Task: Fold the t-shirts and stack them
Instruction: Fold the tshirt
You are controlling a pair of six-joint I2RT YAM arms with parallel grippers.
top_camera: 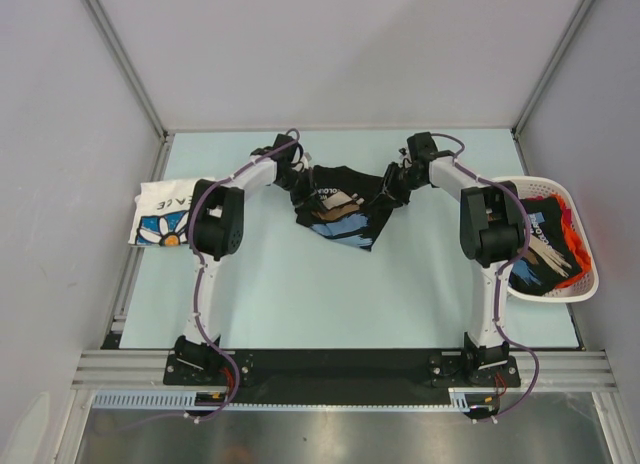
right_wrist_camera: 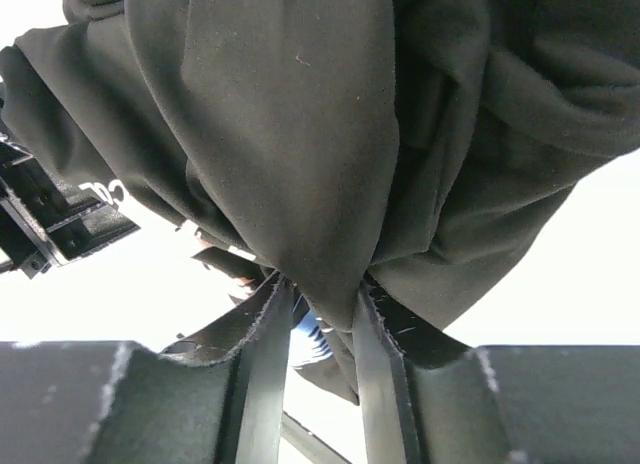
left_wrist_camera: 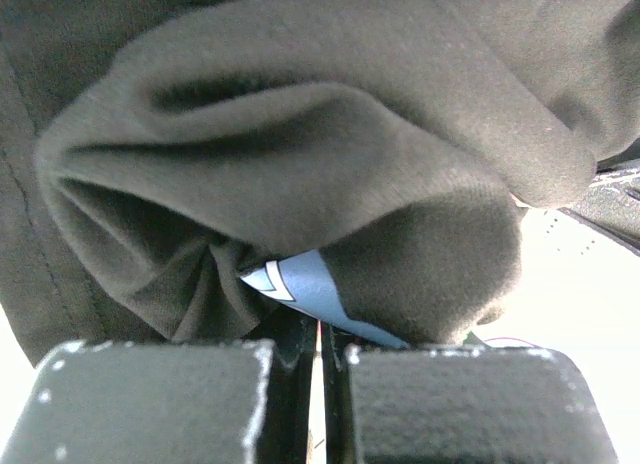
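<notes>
A black t-shirt with a blue and tan print (top_camera: 340,209) hangs bunched between my two arms over the far middle of the table. My left gripper (top_camera: 298,179) holds its left end; in the left wrist view the jaws (left_wrist_camera: 320,356) are shut, with the black cloth (left_wrist_camera: 300,134) and a blue print patch pinched at their tips. My right gripper (top_camera: 393,189) is at the shirt's right end. In the right wrist view its jaws (right_wrist_camera: 318,294) stand partly apart, a fold of black cloth (right_wrist_camera: 300,134) hangs down between them, and daylight shows beside the left finger (right_wrist_camera: 262,364).
A folded white t-shirt with a blue and orange flower print (top_camera: 160,216) lies at the table's left edge. A white slotted basket (top_camera: 590,274) at the right edge holds dark printed and orange shirts (top_camera: 545,249). Walls and frame posts close in the table.
</notes>
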